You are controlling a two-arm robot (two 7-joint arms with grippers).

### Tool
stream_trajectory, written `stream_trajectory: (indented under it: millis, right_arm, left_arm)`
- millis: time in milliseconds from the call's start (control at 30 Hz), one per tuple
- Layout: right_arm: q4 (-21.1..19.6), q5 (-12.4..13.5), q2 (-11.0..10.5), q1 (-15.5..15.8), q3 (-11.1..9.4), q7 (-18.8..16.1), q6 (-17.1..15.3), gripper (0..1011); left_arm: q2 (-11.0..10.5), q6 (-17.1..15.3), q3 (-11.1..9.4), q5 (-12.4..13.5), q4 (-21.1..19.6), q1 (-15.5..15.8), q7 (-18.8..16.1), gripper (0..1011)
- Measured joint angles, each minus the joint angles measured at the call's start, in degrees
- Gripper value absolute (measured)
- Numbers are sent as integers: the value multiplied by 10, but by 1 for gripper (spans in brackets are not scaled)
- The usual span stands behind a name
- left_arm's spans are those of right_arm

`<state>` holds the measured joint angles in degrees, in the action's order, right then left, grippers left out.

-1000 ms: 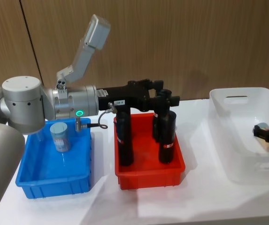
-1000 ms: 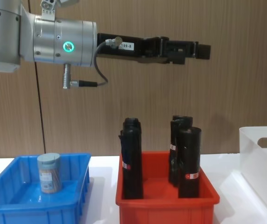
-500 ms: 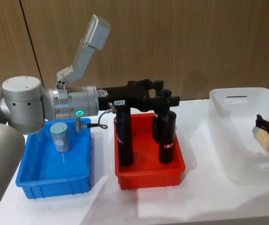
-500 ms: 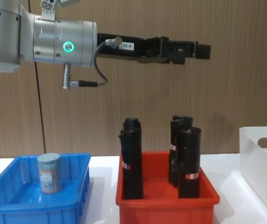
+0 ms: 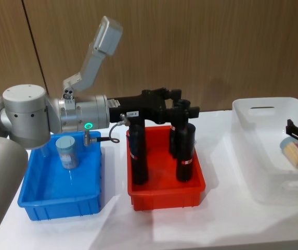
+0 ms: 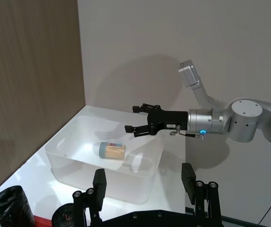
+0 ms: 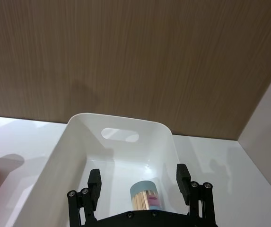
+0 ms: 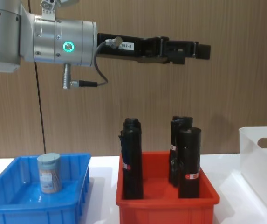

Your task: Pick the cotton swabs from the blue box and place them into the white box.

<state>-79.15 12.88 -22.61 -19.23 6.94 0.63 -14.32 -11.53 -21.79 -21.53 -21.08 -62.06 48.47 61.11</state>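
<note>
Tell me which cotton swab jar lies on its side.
The jar in the white box, by the open right gripper, lies on its side; the other jar stands upright in the blue box. The left gripper hangs above the red bin.

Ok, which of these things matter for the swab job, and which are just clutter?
Part of the job:
- cotton swab jar, upright in the blue box
- second swab jar, lying in the white box
- right gripper, open over the white box

Just lying about:
- red bin
- black rolls standing in it
- left gripper, idle, high over the red bin
</note>
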Motion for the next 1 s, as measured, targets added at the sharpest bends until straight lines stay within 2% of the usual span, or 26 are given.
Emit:
stream_trajectory:
  millis: [200,367,1000]
  right_arm:
    - [-9,0,1,8,2,-1,5,1002]
    - [-27,4,4,25,7,-4,15,1002]
    - [-144,23,22,131,39,-29,81,1002]
  left_arm:
    - [-1,3,0,1,-4,-6,-9,1004]
    - [-6,11,-2,5,-17,-19,-32,1004]
    - [-31,63,-14,29,-93,-104,-182,1004]
